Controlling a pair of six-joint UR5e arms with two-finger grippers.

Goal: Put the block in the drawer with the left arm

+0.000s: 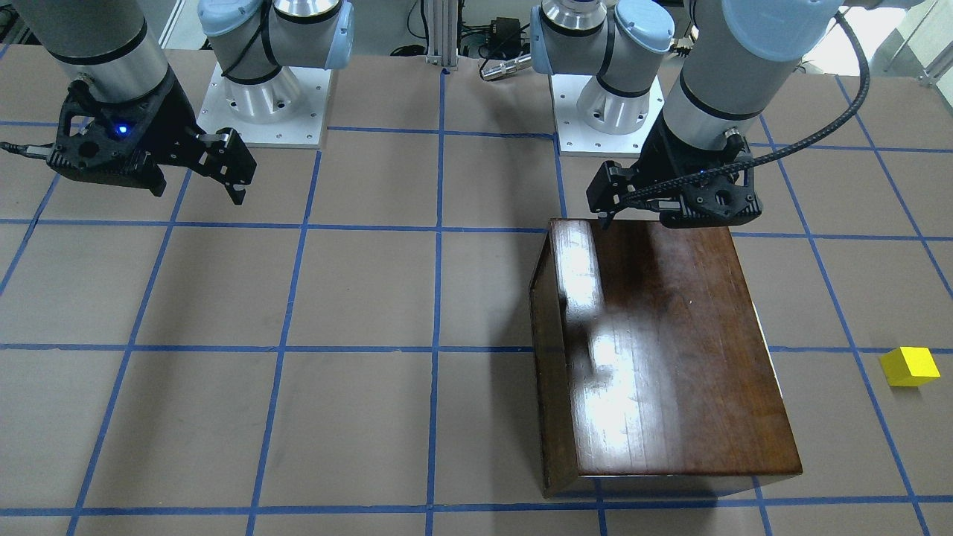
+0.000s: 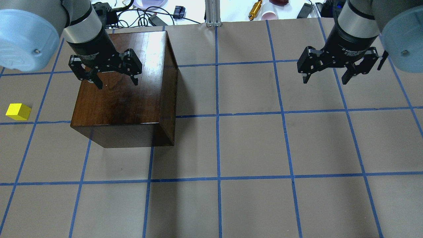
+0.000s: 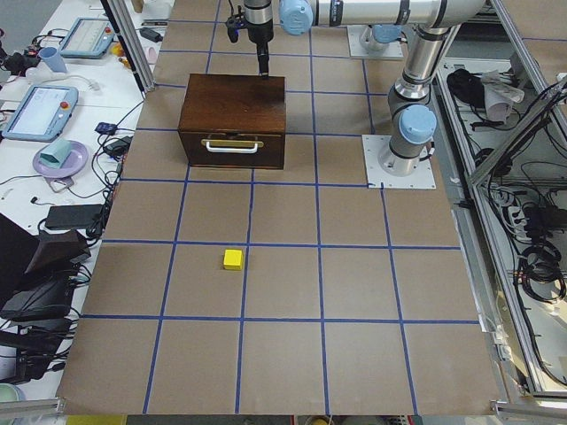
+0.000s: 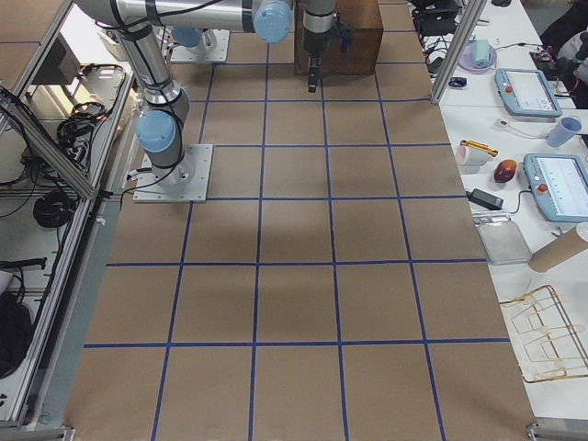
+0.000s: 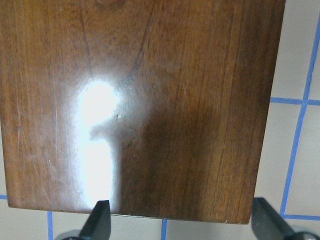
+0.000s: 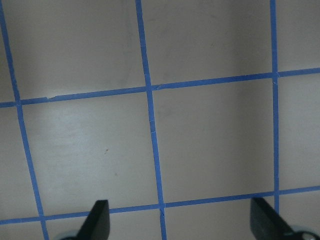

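The yellow block [image 2: 18, 111] lies on the table, well to the left of the dark-brown wooden box [image 2: 125, 96]; it also shows in the front-facing view [image 1: 910, 366] and the left view [image 3: 233, 258]. The drawer front [image 3: 232, 150] with its metal handle sits flush in the box, shut. My left gripper [image 2: 117, 84] hovers open and empty over the box's top; it also shows in the front-facing view [image 1: 607, 216] and in the left wrist view [image 5: 182, 222]. My right gripper [image 2: 325, 81] is open and empty above bare table.
The table is brown with a blue tape grid [image 2: 218, 115]. Both arm bases [image 1: 260, 97] stand at the robot's edge. Cables, tablets and small items lie on the side benches [image 3: 53, 106] beyond the far edge.
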